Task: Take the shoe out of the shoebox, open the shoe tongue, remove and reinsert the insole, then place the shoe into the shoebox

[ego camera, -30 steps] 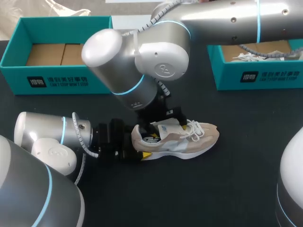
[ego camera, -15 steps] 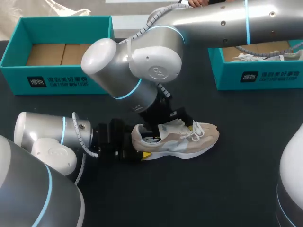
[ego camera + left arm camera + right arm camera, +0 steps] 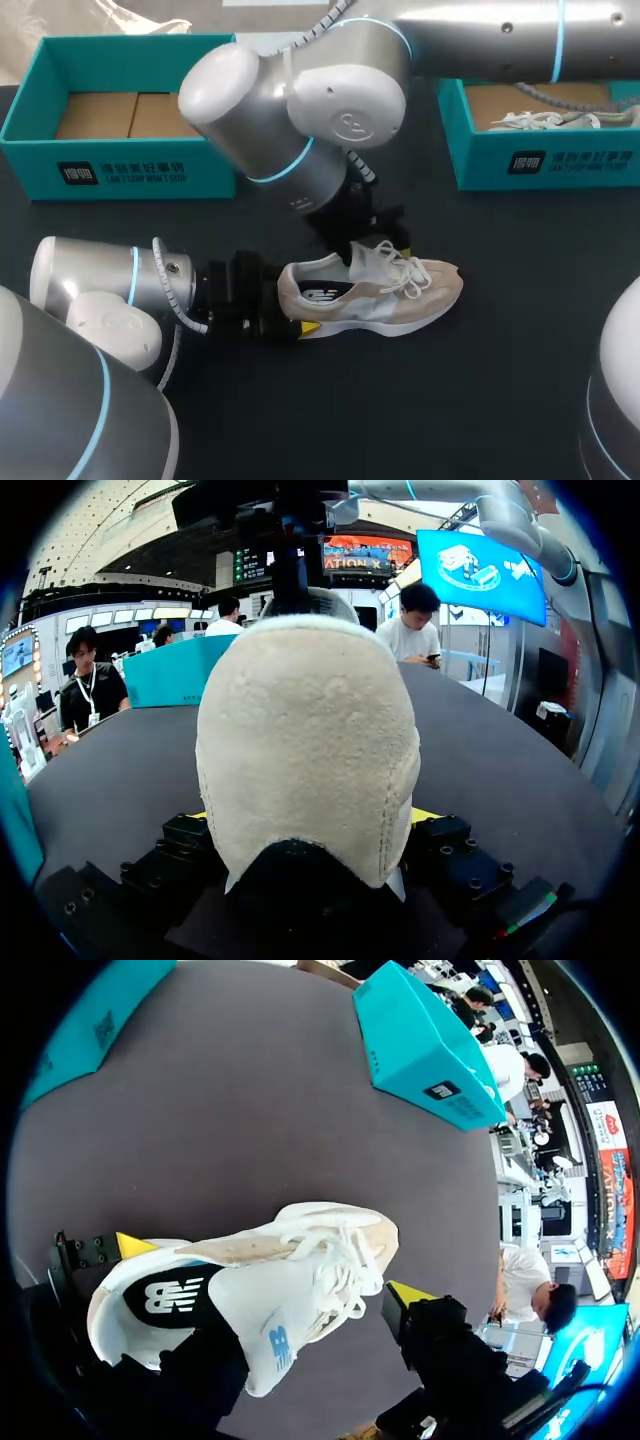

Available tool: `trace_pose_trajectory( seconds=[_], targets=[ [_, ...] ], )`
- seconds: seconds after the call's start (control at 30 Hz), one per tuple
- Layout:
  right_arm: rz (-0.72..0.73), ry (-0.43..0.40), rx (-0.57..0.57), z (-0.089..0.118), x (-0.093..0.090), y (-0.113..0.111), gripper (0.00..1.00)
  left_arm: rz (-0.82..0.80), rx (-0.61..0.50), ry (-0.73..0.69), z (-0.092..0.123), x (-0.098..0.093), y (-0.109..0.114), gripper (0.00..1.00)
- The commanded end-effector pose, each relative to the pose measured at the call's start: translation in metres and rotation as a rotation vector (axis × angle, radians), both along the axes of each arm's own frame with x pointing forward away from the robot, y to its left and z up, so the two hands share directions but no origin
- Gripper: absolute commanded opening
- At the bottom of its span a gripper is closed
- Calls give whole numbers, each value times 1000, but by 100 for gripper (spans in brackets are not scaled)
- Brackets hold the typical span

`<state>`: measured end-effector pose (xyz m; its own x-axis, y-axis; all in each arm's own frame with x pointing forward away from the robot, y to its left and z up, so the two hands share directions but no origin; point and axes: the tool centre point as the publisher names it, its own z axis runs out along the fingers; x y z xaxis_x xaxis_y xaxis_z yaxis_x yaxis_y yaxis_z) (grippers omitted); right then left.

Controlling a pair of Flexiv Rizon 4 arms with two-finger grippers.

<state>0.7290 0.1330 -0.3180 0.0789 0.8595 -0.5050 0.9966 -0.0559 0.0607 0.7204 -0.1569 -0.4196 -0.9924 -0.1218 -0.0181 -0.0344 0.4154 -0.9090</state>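
Note:
A beige and white shoe (image 3: pixel 385 295) lies on its sole on the dark table, toe to the right. My left gripper (image 3: pixel 292 318) is at its heel; in the left wrist view the heel (image 3: pixel 305 760) fills the space between both fingers (image 3: pixel 425 817), which touch it from two sides. My right gripper (image 3: pixel 375 240) hangs over the shoe's opening. The white tongue (image 3: pixel 275 1330) stands up between its fingers. The yellow-tipped finger (image 3: pixel 410 1295) stays a little apart from the laces (image 3: pixel 335 1270); the other is a dark shape over the black insole (image 3: pixel 165 1295).
A teal shoebox (image 3: pixel 40 160) with cardboard lining stands at the back left. A second teal box (image 3: pixel 545 165) at the back right holds another laced shoe (image 3: pixel 545 118). My right arm's large elbow (image 3: pixel 290 110) looms over the table's middle.
My right gripper has lifted and drawn slightly back over the shoe's opening, its fingers narrowing, and the tongue now stands more upright. The left gripper and shoe stayed put.

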Motion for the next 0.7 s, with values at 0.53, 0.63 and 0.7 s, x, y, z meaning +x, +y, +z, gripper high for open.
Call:
trace_pose_trajectory(
  seconds=[0.53,0.63,0.7],
  targets=[
    [-408,-222,185,-4,12,-54,0,-1,3,0,-1,0,0,0],
    [-412,-206,173,-10,14,-71,0,-1,3,0,-1,0,0,0],
    [-404,-198,161,-14,14,-77,0,-1,3,0,-1,0,0,0]
  ],
)
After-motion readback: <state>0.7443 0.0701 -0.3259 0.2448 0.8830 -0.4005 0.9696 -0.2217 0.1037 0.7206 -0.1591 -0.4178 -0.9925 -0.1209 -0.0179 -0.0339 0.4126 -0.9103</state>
